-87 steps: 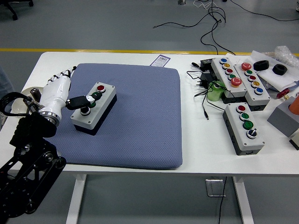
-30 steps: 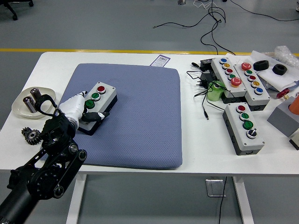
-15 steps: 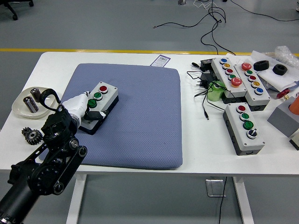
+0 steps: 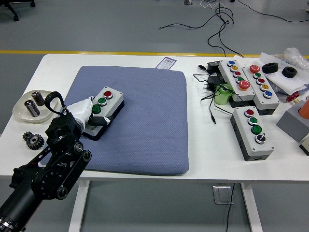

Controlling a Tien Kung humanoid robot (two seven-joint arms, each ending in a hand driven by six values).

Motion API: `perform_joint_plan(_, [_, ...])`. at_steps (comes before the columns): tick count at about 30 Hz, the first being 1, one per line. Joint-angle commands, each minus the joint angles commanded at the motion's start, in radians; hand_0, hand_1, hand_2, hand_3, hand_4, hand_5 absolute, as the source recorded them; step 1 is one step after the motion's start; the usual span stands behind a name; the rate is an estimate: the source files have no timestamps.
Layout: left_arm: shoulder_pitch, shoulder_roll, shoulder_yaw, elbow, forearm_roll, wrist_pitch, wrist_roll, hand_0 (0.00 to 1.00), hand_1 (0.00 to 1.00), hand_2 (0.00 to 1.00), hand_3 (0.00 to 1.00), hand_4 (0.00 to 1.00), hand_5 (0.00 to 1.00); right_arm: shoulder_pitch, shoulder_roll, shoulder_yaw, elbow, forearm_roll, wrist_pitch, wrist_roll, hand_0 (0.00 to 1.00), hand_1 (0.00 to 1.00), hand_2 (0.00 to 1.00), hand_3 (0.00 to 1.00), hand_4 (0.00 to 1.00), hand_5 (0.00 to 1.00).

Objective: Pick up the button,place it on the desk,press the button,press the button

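A white table [image 4: 145,169] stands on a grey floor crossed by a yellow line, with a blue quilted pad [image 4: 145,121] covering its left half. The robot's left hand [image 4: 86,113], white-shelled on a black arm from the lower left corner, is closed around the near end of a grey button box with red and green buttons [image 4: 105,104]; dark fingers [image 4: 99,121] wrap its front side. The box sits on the pad's left part, near end hidden by the hand. Left of the pad lie a shallow white dish holding metal cylinders [image 4: 29,107] and a dark metal gear [image 4: 33,140]. Well apart on the table's right are more grey button boxes [image 4: 254,131] and black cables [image 4: 210,92].
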State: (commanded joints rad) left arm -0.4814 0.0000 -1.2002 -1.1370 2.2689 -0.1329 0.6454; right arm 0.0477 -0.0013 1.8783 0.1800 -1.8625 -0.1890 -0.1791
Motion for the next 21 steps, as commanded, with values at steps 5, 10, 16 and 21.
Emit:
perform_joint_plan(5, [-0.002,0.0,-0.001,-0.017,0.0,0.061,0.0,0.002,0.002,0.005,0.278,0.728,0.012,-0.001,0.0,0.001,0.0,0.0,0.0,0.001,0.536,0.665,0.715,0.631,0.305,0.156])
perform_joint_plan(10, [-0.009,0.0,-0.008,-0.004,0.0,0.07,0.0,0.002,0.002,0.002,0.175,0.701,0.064,-0.001,-0.001,0.001,0.0,0.0,0.0,0.001,0.535,0.663,0.713,0.631,0.307,0.155])
perform_joint_plan(16, [-0.007,0.0,-0.013,0.021,0.0,0.073,0.0,0.002,0.002,0.002,0.106,0.744,0.063,0.0,0.0,-0.002,0.0,0.004,0.0,0.0,0.536,0.663,0.713,0.63,0.307,0.155])
perform_joint_plan(21, [-0.007,0.0,-0.012,0.025,0.0,0.093,0.0,0.002,0.002,0.002,0.086,0.711,0.039,0.0,0.0,-0.002,0.0,0.006,-0.001,0.0,0.535,0.663,0.713,0.629,0.307,0.155])
